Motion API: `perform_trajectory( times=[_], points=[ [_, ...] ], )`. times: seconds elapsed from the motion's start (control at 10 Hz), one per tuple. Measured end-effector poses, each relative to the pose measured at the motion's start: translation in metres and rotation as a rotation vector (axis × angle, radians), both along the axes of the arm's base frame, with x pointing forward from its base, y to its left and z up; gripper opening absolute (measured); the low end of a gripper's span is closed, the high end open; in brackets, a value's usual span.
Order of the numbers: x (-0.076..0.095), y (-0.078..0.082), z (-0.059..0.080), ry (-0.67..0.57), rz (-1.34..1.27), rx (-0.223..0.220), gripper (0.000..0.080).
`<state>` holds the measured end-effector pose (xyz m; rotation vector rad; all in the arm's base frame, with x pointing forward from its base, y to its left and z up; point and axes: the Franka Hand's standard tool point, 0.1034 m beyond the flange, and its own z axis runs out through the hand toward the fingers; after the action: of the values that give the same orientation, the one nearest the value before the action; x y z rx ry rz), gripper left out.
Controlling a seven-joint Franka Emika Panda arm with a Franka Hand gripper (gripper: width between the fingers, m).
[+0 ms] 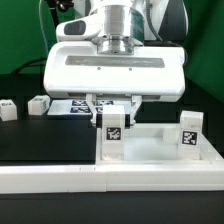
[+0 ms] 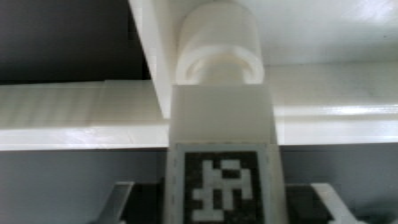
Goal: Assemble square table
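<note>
Leg fitting in hand: we see the gripper (image 1: 114, 103) jaws narrowed onto the held leg (image 1: 113, 128), upright at a corner of the square top (image 1: 150, 152). Next, we judge, it needs twisting down into its socket. We count four legs: held leg, second upright leg (image 1: 190, 130), loose leg (image 1: 8, 110), other loose leg (image 1: 38, 103); one top.

The gripper (image 1: 114, 106) is holding the sides of the leg (image 1: 113, 132) under it, and its body is blocking much of the marker board (image 1: 70, 106). At the exterior view's left edge a loose leg (image 1: 7, 110) is getting cropped. In the wrist view, the leg's tag (image 2: 221, 188) is running off frame, blurring.
</note>
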<state>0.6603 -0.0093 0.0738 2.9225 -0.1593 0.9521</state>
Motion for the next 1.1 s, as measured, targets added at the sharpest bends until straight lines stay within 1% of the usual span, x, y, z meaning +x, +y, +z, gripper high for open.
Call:
perform_trajectory(
  times=[0.3, 0.6, 0.7, 0.8, 0.9, 1.0, 1.1],
  points=[
    [-0.0067, 0.0017, -0.0029, -0.017, 0.002, -0.006, 0.0288],
    [-0.0080, 0.0020, -0.0049, -0.005, -0.008, 0.000, 0.0288],
    [-0.0080, 0.0019, -0.0050, -0.005, -0.008, -0.001, 0.0472],
    [-0.0081, 0.0019, -0.0051, -0.005, -0.008, -0.001, 0.0588],
    [-0.0081, 0.0019, -0.0051, -0.004, -0.008, -0.001, 0.0588],
    [-0.0081, 0.0019, -0.0052, -0.004, -0.008, -0.001, 0.0637],
    [-0.0081, 0.0019, -0.0052, -0.004, -0.008, -0.001, 0.0647]
  ],
)
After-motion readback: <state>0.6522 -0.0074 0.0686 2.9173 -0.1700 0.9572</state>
